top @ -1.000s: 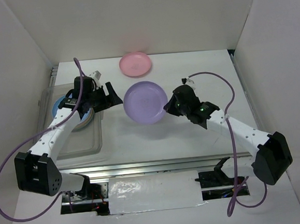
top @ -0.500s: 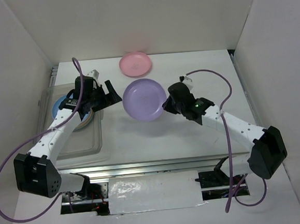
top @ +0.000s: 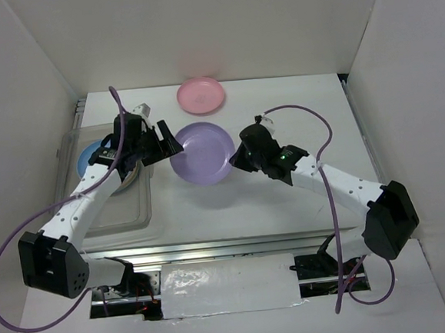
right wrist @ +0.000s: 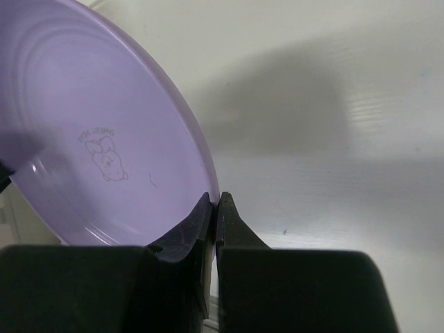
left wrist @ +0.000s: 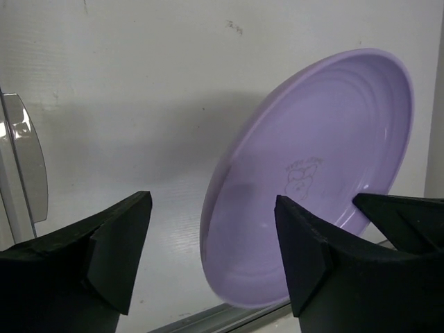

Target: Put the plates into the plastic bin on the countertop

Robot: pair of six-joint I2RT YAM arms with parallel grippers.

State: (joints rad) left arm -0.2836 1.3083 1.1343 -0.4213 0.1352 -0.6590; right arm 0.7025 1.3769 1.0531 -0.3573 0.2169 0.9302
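Purple plate (top: 202, 153) sits mid-countertop (top: 295, 107), tilted, casting a shadow on the white surface. A small printed figure shows on its inner face in both wrist views. Right gripper (top: 237, 159) is clenched on the plate's rim at about 4 o'clock. In the right wrist view the fingers (right wrist: 208, 229) pinch the thin edge of the purple plate (right wrist: 90, 139).

Left gripper (top: 167, 144) is at the plate's 9 to 10 o'clock side, jaws spread wide, grasping nothing. In the left wrist view the near rim of the purple plate (left wrist: 312, 173) lines up with the gap between the two fingers (left wrist: 111, 250); contact cannot be told.

Pink plate (top: 201, 95) lies flat at 12 o'clock from the purple one, near the back wall, apart from both arms. Clear plastic bin (top: 145, 211) is at 9 o'clock, at the countertop's left edge. A blue plate (top: 90, 155) lies inside it, partly hidden under the left arm.
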